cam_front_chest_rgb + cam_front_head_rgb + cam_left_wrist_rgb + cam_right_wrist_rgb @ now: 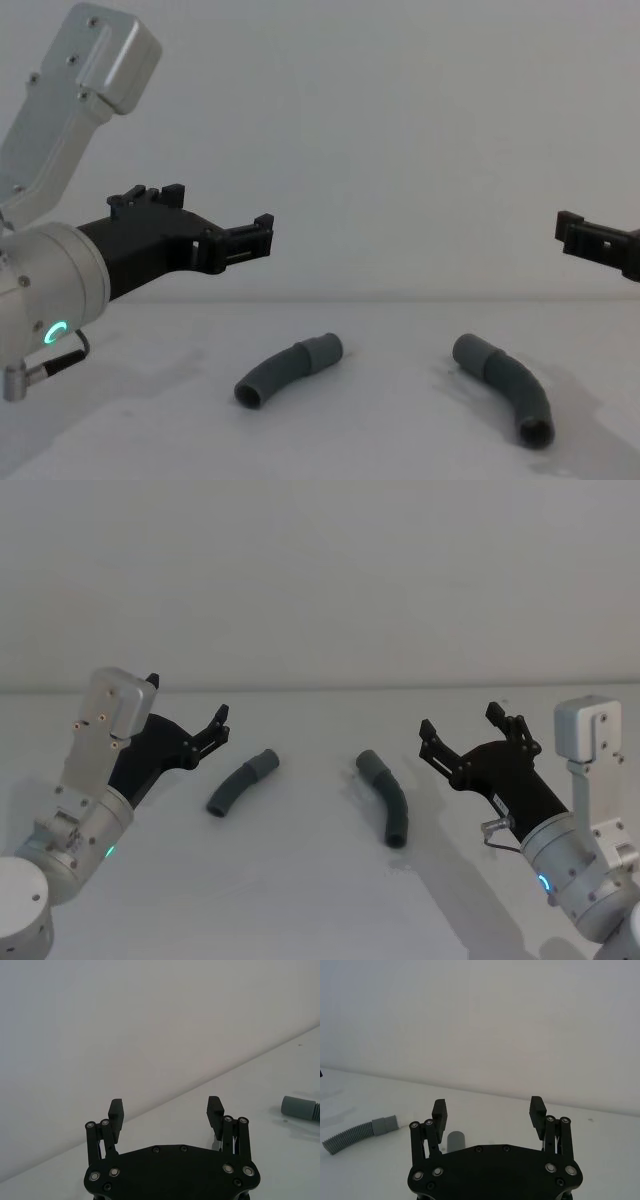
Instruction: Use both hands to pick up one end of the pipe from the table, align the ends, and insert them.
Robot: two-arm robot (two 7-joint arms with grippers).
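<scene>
Reaching: left claw (187,696) and right claw (460,718) spread, above worktop (300,890). Left hose (240,783) at left claw's 4 o'clock, right hose (388,798) at right claw's 8 o'clock; grab ribs, leave cuffs (265,763) free.

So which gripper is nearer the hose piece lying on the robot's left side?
Left. The left gripper hovers open just left of that hose piece; the right gripper, also open, is farther off, past the second piece.

Looks like a bare robotics lab test bench: plain white matte table (300,910) set against a blank, pale grey wall (320,580).
</scene>
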